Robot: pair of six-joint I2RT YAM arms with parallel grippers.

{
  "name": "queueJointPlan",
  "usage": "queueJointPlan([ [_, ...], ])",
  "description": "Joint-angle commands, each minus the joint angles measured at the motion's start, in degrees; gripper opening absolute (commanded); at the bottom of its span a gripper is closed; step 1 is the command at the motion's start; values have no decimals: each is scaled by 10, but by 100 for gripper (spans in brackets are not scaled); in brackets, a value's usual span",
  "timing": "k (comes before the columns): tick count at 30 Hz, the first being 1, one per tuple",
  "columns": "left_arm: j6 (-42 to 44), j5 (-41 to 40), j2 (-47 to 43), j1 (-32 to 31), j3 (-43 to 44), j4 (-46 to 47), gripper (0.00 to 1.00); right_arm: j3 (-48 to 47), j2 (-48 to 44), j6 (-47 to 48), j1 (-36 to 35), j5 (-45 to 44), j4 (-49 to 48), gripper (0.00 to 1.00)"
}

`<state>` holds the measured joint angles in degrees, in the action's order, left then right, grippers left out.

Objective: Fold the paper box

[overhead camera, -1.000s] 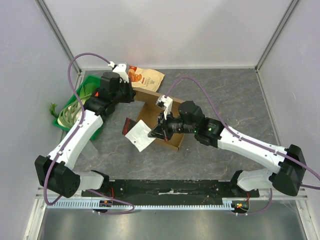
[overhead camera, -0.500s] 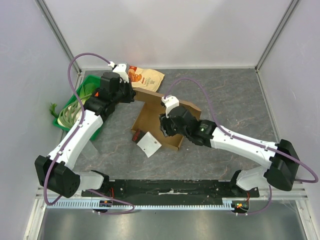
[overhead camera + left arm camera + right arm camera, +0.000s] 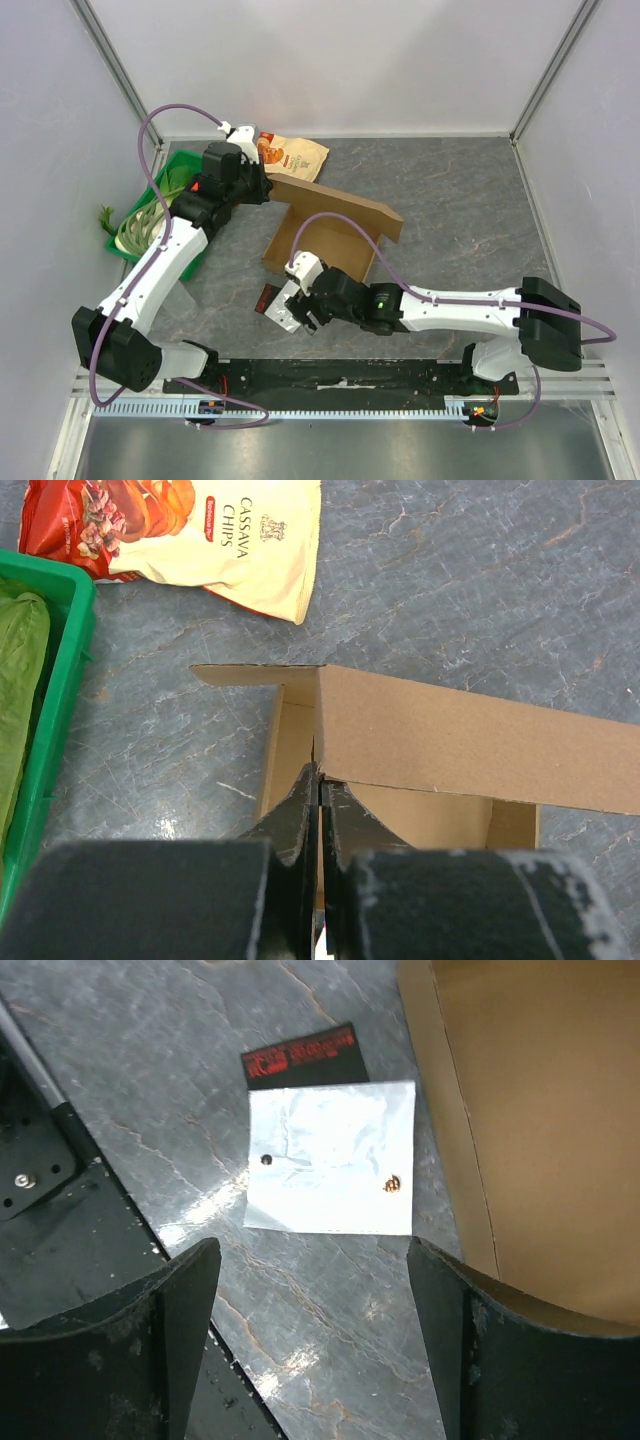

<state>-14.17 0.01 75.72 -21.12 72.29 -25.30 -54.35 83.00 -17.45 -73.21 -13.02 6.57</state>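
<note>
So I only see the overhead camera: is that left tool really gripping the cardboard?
Observer: Yes, the left wrist view shows the left tool shut on the paper box wall's edge.
Visitor: And what's lying behind it?
Observer: A snack bag printed "Cassava Chips".
Visitor: What's the other arm over?
Observer: The right tool hangs open over a clear packet holding a tiny gold piece.
</note>
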Motion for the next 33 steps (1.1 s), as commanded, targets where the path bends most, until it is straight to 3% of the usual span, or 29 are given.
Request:
queueJointPlan([
  [1, 3, -4, 7, -1, 17, -2, 2, 37, 26, -133, 6, 20, -94, 84],
  [4, 2, -4, 10, -1, 17, 1, 2, 56, 57, -251, 0, 2, -126, 82],
  [5, 2, -3, 10, -1, 16, 2, 2, 67, 56, -287, -4, -43, -134, 82],
  [10, 12, -9, 6, -1, -7, 15, 2, 194, 31, -484, -28, -115, -320, 80],
  [11, 14, -12, 7, -1, -6, 13, 2, 216, 33, -546, -30, -127, -330, 78],
  [18, 25, -12, 6, 6, 2, 7, 2, 227, 89, -714, -56, -223, -323, 69],
  [20, 23, -12, 3, 8, 1, 9, 2, 234, 101, -732, -66, -261, -358, 68],
  [25, 19, -4, -2, 12, 0, 9, 2, 192, 146, -769, -78, -314, -340, 64],
  [31, 18, -3, -13, 12, -9, 11, 2, 188, 202, -826, -84, -330, -372, 57],
  [33, 17, -3, -16, 13, -10, 14, 2, 174, 206, -843, -88, -337, -337, 54],
])
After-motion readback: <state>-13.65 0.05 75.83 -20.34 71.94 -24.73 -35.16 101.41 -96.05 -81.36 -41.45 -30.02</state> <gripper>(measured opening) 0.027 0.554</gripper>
